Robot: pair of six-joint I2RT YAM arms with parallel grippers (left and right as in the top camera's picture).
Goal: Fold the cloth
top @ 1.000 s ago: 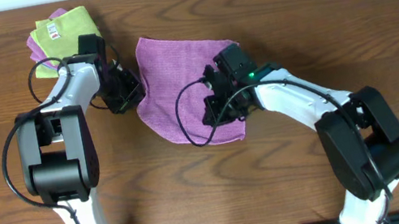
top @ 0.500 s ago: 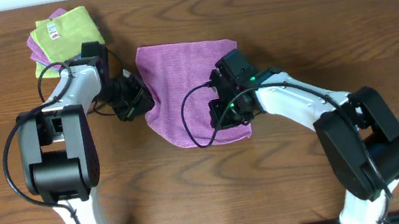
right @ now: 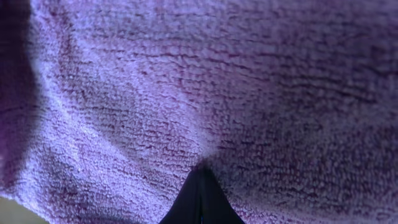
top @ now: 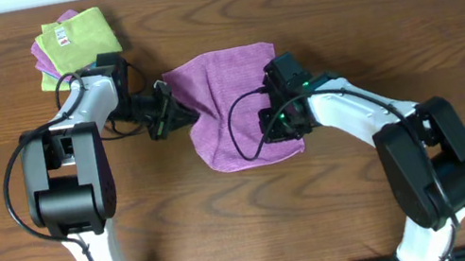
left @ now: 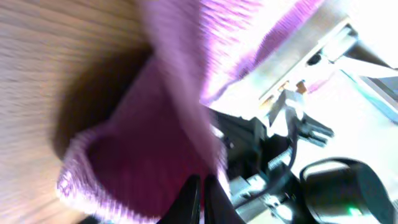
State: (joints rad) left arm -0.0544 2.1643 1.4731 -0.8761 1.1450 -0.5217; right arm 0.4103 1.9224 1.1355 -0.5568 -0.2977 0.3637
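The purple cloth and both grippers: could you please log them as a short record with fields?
cloth: purple cloth, mostly flat on the table, left edge bunched up
left gripper: shut on the cloth's left edge
right gripper: shut on the cloth near its lower right corner
fold: not yet made
elsewhere: folded cloths, green on purple, at the table's far left

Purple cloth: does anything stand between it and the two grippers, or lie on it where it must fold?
Nothing visible does. The left gripper pinches the purple cloth at its left edge, the right gripper at its lower right edge. The folded cloths lie apart, at the table's far left.
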